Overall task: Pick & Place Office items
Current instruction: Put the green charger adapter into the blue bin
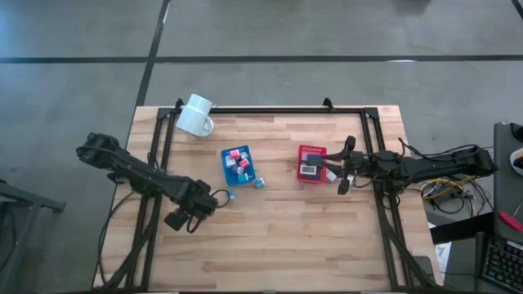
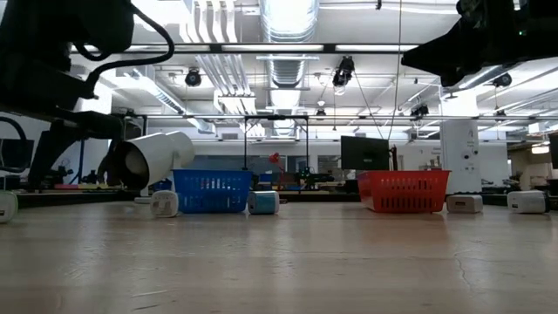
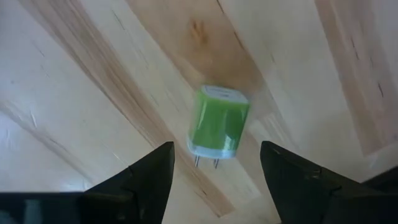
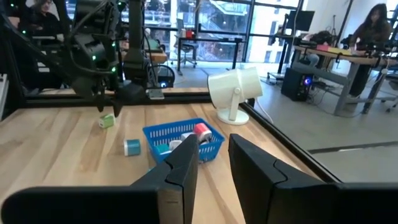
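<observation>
A green charger plug (image 3: pixel 217 118), one of the office items, lies flat on the wooden table with its two prongs showing. My left gripper (image 3: pixel 216 147) hangs over it, pointing down and open, one finger on either side and clear of it; the high view shows this gripper (image 1: pixel 211 202) at the table's left-middle, beside the plug (image 1: pixel 231 194). A teal block (image 1: pixel 259 182) lies near the blue basket (image 1: pixel 225 166), which holds several small items. My right gripper (image 4: pixel 213 168) waits level by the red basket (image 1: pixel 311 153), its fingers a little apart with nothing between them.
A white lamp-like device stands upright at the far left of the table. The red basket holds a few items. Dark frame rails (image 1: pixel 270 109) run along the table's far edge and both sides. Bare wood lies toward the near edge.
</observation>
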Controlling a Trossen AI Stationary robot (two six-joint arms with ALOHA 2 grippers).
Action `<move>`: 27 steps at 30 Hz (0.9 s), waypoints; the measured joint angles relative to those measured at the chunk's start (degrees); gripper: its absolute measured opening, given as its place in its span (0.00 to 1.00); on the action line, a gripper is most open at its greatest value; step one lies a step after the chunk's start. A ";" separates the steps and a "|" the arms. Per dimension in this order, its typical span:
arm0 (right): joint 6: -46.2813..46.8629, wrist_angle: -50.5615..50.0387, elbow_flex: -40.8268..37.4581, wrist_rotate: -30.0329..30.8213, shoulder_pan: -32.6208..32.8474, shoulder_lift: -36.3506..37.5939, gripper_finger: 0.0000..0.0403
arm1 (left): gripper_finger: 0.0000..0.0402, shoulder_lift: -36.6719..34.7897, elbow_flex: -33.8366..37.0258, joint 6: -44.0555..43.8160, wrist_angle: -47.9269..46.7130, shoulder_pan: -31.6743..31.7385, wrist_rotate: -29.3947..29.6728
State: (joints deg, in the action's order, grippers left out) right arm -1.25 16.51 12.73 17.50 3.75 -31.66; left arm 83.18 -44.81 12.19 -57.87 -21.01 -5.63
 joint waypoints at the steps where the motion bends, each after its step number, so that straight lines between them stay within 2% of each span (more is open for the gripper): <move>1: 0.15 0.01 0.00 0.01 0.00 0.00 0.21 | 0.60 0.00 0.21 0.00 0.47 -0.07 -0.02; 11: 2.73 0.00 0.00 0.00 -0.01 -0.07 0.19 | 0.58 -0.04 2.53 -0.54 5.87 -0.93 -2.56; 17: 2.82 0.02 0.00 -1.31 0.00 -0.07 0.20 | 0.54 0.94 3.38 -1.11 7.78 -1.45 -1.06; 21: 2.82 0.00 -0.02 -1.31 0.00 -0.07 0.19 | 0.48 2.73 3.38 -1.47 7.78 -1.40 -0.37; 25: 2.80 0.00 -0.02 -1.34 0.00 -0.07 0.18 | 0.36 5.32 3.21 -1.47 7.70 -1.42 -0.55; 27: 2.80 0.00 -0.02 -1.49 0.00 -0.07 0.18 | 0.34 6.31 3.03 -1.46 7.50 -1.40 -0.93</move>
State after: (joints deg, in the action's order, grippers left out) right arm 1.54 16.51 12.71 16.01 3.75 -31.73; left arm 89.49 -41.78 10.72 -50.37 -22.41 -6.56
